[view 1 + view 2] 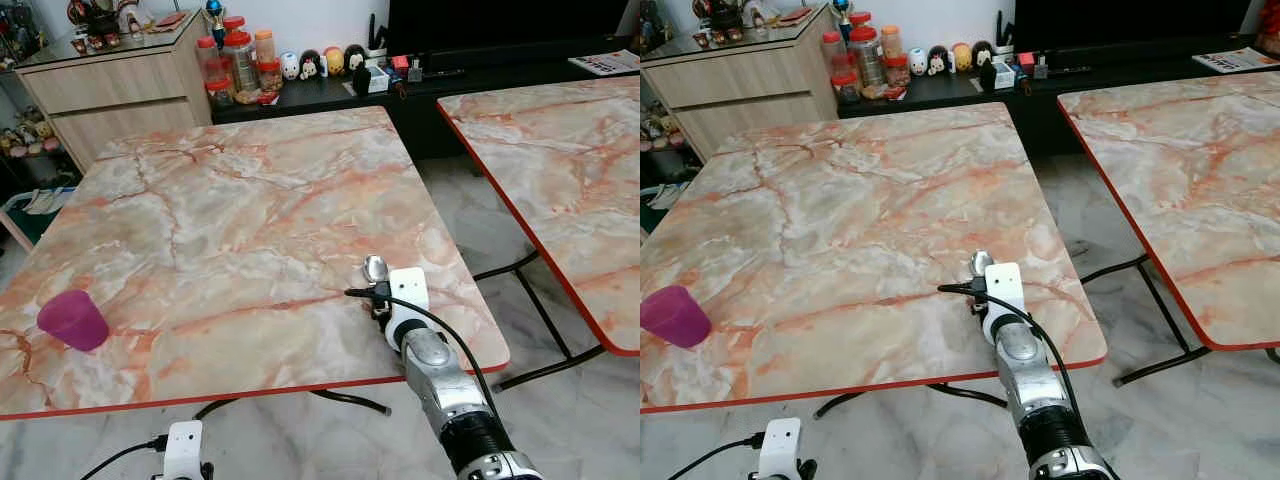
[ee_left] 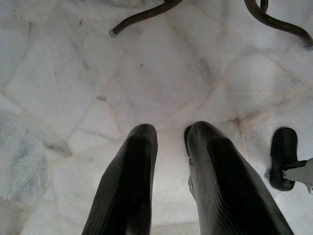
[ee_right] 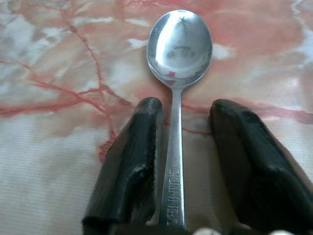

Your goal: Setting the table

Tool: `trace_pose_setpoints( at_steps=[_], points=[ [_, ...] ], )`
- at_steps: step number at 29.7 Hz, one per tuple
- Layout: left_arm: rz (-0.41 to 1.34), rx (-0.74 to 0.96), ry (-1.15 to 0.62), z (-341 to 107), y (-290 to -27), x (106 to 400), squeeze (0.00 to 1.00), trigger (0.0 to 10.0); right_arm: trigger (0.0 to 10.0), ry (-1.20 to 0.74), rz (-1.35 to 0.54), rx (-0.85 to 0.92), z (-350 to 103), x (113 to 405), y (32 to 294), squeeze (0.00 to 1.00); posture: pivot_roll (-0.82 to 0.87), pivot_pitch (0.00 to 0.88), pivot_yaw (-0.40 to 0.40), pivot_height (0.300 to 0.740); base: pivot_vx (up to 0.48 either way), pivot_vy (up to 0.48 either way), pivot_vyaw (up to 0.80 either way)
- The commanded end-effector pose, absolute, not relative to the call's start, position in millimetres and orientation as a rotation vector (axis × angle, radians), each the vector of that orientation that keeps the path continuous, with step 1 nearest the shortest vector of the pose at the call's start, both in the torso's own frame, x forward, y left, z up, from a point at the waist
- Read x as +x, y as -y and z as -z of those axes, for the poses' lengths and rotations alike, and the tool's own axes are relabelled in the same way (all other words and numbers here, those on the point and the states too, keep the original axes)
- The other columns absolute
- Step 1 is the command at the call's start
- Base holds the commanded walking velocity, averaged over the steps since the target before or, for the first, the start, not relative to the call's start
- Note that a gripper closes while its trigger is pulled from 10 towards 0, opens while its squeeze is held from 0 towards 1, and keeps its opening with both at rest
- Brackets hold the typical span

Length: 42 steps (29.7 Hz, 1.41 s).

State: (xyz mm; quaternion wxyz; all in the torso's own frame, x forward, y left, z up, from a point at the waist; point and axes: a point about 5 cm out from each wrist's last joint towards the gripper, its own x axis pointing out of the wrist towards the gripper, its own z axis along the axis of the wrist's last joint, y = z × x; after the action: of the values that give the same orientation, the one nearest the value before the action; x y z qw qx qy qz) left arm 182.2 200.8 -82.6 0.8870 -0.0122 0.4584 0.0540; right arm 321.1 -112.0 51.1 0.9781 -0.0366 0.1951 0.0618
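A wooden cabinet (image 1: 110, 85) stands beside a dark low shelf (image 1: 330, 95) (holding jars (image 1: 240, 62) and figurines (image 1: 322, 62)).

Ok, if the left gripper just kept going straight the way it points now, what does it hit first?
Most likely the pale marble floor: the left gripper hangs below the table edge, aimed down at bare tiles. The dark table legs lie further along, off that line, though depth is hard to judge.

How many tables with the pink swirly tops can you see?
2. The near table is right before the robot, with a purple cup on its left and a spoon between the right gripper fingers. The second table stands off to the right.
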Motion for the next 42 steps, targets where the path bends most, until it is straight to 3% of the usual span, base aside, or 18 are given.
trace_pose_setpoints(
  at_steps=[1, 33, 35, 36, 42],
  points=[
    [-0.097, -0.018, -0.979, 85, -201, 178, 0.00, 10.0, 0.0, -0.409, -0.143, -0.063, -47, 318, 109, 0.00, -0.21, 0.000, 0.093, 0.740, 0.000, 0.000, 0.00],
    [-0.121, -0.044, -0.968, 84, -197, 182, 0.00, 10.0, 0.0, -0.368, -0.156, -0.088, -59, 326, 110, 0.00, -0.20, 0.000, 0.081, 0.740, 0.000, 0.000, 0.00],
    [-0.121, -0.036, -0.972, 84, -198, 180, 0.00, 10.0, 0.5, -0.331, -0.161, -0.107, -61, 326, 109, 0.00, -0.21, 0.000, 0.086, 0.740, 0.000, 0.000, 0.00],
    [-0.118, -0.029, -0.972, 85, -198, 179, 0.00, 10.0, 10.0, -0.300, -0.170, -0.114, -65, 327, 107, 0.00, -0.21, 0.000, 0.088, 0.740, 0.000, 0.000, 0.00],
    [-0.118, -0.011, -0.963, 84, -200, 180, 0.00, 10.0, 10.0, -0.074, -0.191, -0.106, -100, 336, 101, 0.00, -0.22, 0.000, 0.088, 0.740, 0.000, 0.000, 0.00]
  ],
)
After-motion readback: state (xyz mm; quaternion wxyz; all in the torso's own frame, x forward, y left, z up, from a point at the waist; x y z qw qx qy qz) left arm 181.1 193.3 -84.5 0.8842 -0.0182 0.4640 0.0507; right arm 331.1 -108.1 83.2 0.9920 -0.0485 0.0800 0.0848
